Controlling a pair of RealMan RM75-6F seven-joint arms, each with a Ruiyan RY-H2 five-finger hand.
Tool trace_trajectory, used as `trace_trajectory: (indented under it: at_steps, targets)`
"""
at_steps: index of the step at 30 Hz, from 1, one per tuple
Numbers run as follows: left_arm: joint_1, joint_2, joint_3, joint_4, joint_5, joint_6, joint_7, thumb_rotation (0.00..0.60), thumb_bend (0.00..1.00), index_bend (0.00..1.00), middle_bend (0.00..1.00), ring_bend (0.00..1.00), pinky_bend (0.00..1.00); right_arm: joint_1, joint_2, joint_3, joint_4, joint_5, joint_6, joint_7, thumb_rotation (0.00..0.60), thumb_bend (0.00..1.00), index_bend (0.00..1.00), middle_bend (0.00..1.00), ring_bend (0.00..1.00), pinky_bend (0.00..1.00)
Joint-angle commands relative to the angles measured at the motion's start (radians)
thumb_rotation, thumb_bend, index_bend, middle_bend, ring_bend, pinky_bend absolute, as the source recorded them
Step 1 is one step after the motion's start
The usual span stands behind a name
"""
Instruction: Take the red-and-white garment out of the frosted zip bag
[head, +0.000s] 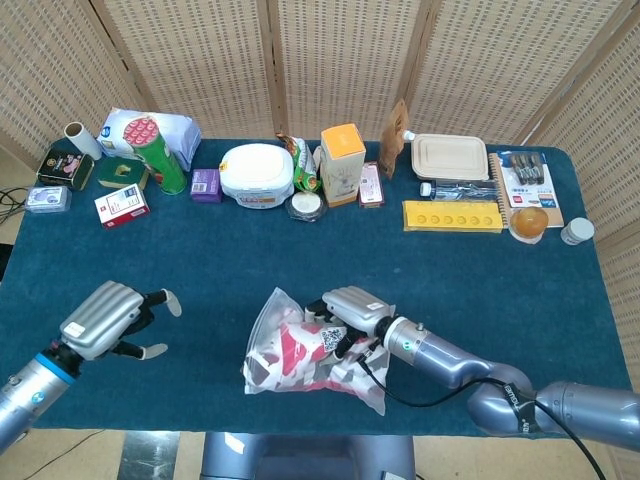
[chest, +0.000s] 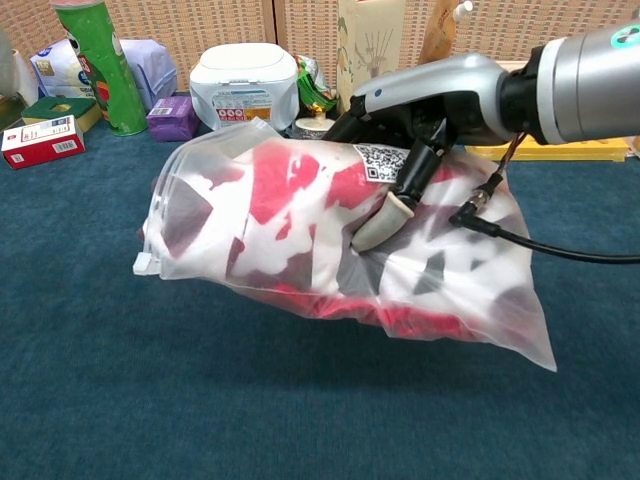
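The frosted zip bag (head: 300, 355) (chest: 300, 240) hangs above the blue table, lifted off the cloth. Inside it shows the red-and-white garment (chest: 285, 195) (head: 300, 348). My right hand (head: 352, 312) (chest: 415, 120) grips the bag from above near its white QR label (chest: 382, 162), fingers curled into the plastic. The bag's zip end with its white slider (chest: 145, 264) points left. My left hand (head: 108, 318) hovers open over the front left of the table, apart from the bag; the chest view does not show it.
Along the far edge stand a green can (head: 160, 155), a white tub (head: 256, 175), a tall orange-topped carton (head: 342, 163), a beige lunch box (head: 450, 157), a yellow tray (head: 452, 216) and small boxes (head: 122, 205). The front edge lies just below the bag.
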Motion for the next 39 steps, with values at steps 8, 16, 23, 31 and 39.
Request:
trace_trajectory:
  at_steps: [8,16,23,31,39]
  targets:
    - [-0.138,0.024,-0.018,-0.078,-0.058,-0.175,-0.077,0.600,0.25,0.49,1.00,1.00,0.98,0.012,-0.011,-0.006,0.022,0.020,-0.009,0.034,0.582,0.27,0.85,0.85,1.00,1.00]
    - [-0.184,0.006,-0.021,-0.083,-0.113,-0.228,-0.066,0.595,0.24,0.49,1.00,1.00,0.98,0.013,-0.012,0.000,0.026,0.010,-0.014,0.072,0.584,0.27,0.85,0.85,1.00,1.00]
    - [-0.220,-0.069,-0.025,-0.053,-0.174,-0.249,0.002,0.579,0.23,0.49,1.00,1.00,0.98,0.014,-0.012,0.003,0.026,-0.003,-0.018,0.098,0.581,0.27,0.85,0.85,1.00,1.00]
    - [-0.255,-0.121,-0.036,-0.047,-0.232,-0.261,0.048,0.544,0.22,0.49,1.00,1.00,0.98,0.013,-0.009,0.005,0.012,-0.015,-0.013,0.115,0.584,0.27,0.85,0.85,1.00,1.00]
    - [-0.270,-0.129,-0.029,-0.058,-0.240,-0.262,0.080,0.503,0.20,0.49,1.00,1.00,0.98,0.009,0.002,0.007,0.000,-0.021,-0.005,0.134,0.585,0.27,0.85,0.85,1.00,1.00]
